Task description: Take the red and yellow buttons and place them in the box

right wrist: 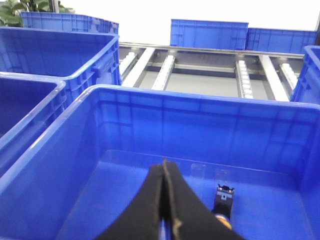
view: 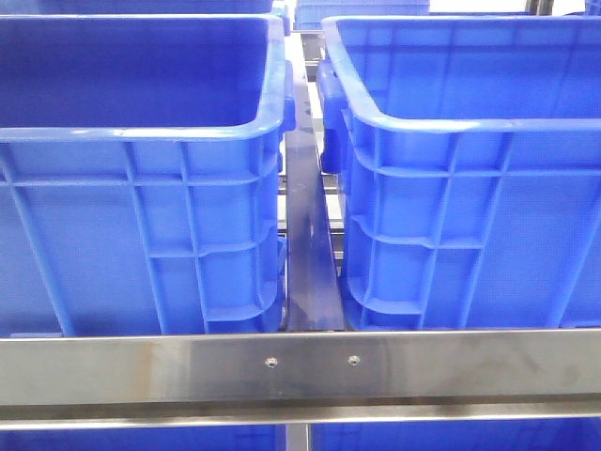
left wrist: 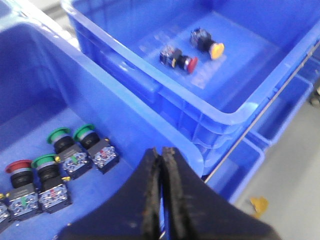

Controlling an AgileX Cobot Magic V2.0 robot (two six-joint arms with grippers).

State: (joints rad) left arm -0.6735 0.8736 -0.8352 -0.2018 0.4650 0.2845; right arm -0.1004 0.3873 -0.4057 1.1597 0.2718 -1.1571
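Neither gripper appears in the front view. In the left wrist view my left gripper [left wrist: 161, 150] is shut and empty above the near rim of a blue bin [left wrist: 100, 95]. That bin holds a red button [left wrist: 19, 167] and three green-capped buttons [left wrist: 59, 136]. The neighbouring blue box [left wrist: 245, 70] has a red button [left wrist: 180, 59] and a yellow button [left wrist: 207, 44] lying on its floor. In the right wrist view my right gripper [right wrist: 164, 162] is shut and empty over a blue box [right wrist: 200, 125], with a yellow button [right wrist: 224, 202] lying just beside the fingers.
In the front view, two tall blue bins [view: 141, 216] [view: 470, 216] stand side by side with a narrow dark gap between them, behind a steel rail [view: 300, 366]. More blue bins [right wrist: 55, 50] and roller tracks [right wrist: 242, 75] lie beyond. A lower blue crate [left wrist: 280, 115] is beside the box.
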